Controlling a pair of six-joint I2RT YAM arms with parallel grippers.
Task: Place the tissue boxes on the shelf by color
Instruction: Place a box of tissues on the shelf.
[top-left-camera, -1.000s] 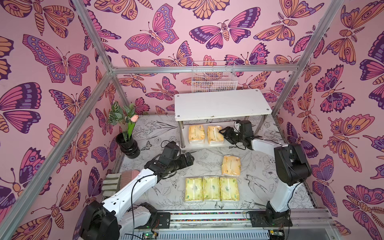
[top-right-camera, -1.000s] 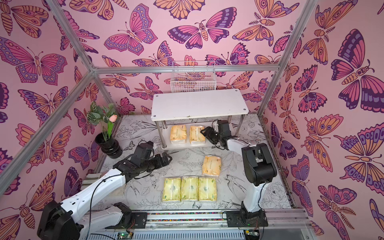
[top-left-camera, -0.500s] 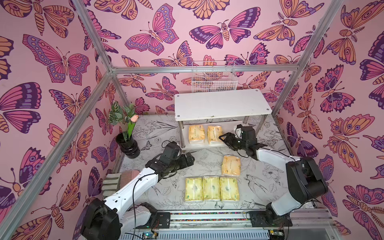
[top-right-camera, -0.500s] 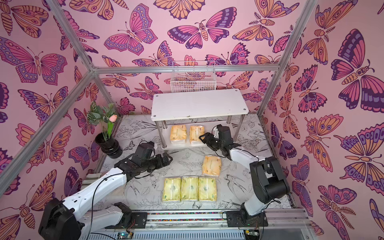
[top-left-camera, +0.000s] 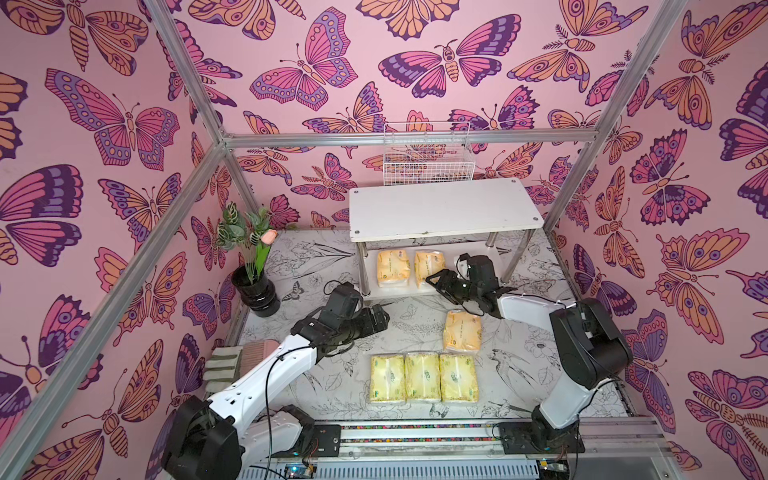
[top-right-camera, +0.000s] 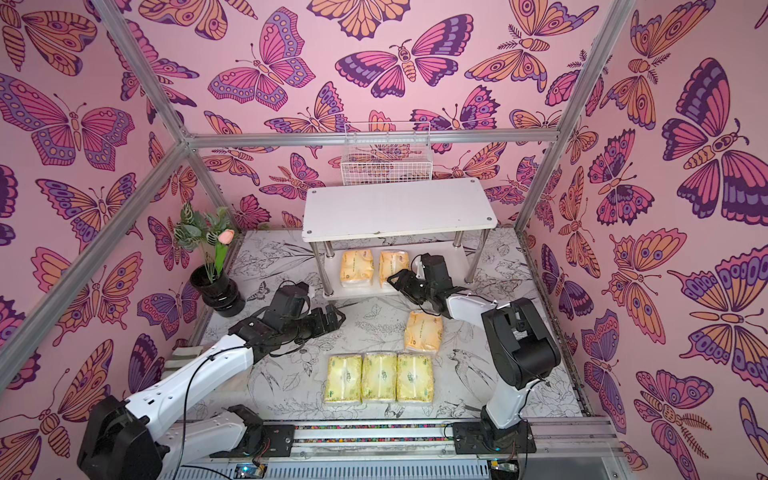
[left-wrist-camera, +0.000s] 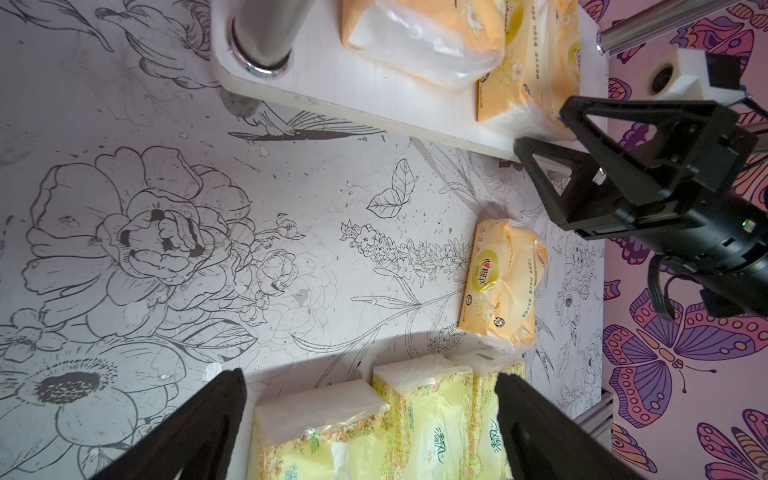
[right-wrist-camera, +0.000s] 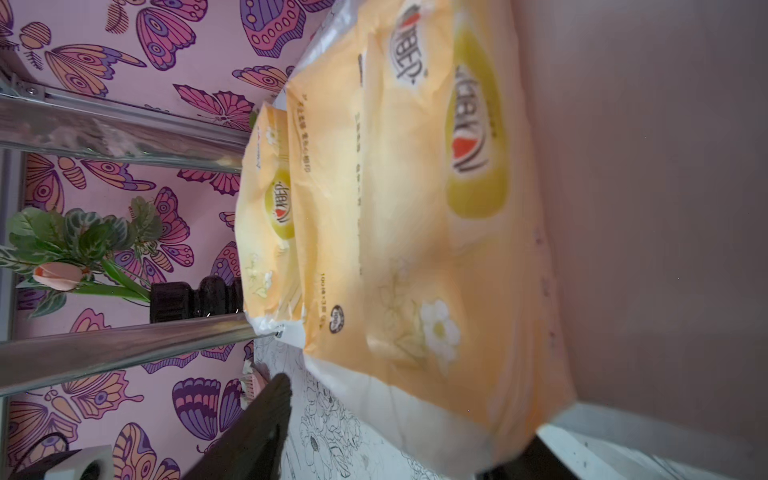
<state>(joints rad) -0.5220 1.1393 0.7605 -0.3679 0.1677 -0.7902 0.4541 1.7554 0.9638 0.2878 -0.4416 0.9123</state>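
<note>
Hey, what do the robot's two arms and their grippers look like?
The left arm and right arm both have white shell links with bulky black joints, and thin black cables run loosely along them. The left gripper and right gripper are black, with fingers shaped as open triangular frames. A white camera block sits on the right wrist.

Six tissue packs are lying in view in both top views: three orange-yellow packs (top-left-camera: 392, 268) (top-left-camera: 429, 266) (top-left-camera: 462, 331) and three pale yellow-green packs (top-left-camera: 387, 378) (top-left-camera: 422, 376) (top-left-camera: 458, 377). One shelf (top-left-camera: 444, 208) is standing, carrying two white boards. One wire basket (top-left-camera: 428, 166), one potted plant (top-left-camera: 253, 266) and two robot arms, a left arm (top-left-camera: 266, 374) and a right arm (top-left-camera: 523, 307), are sharing the scene.
</note>
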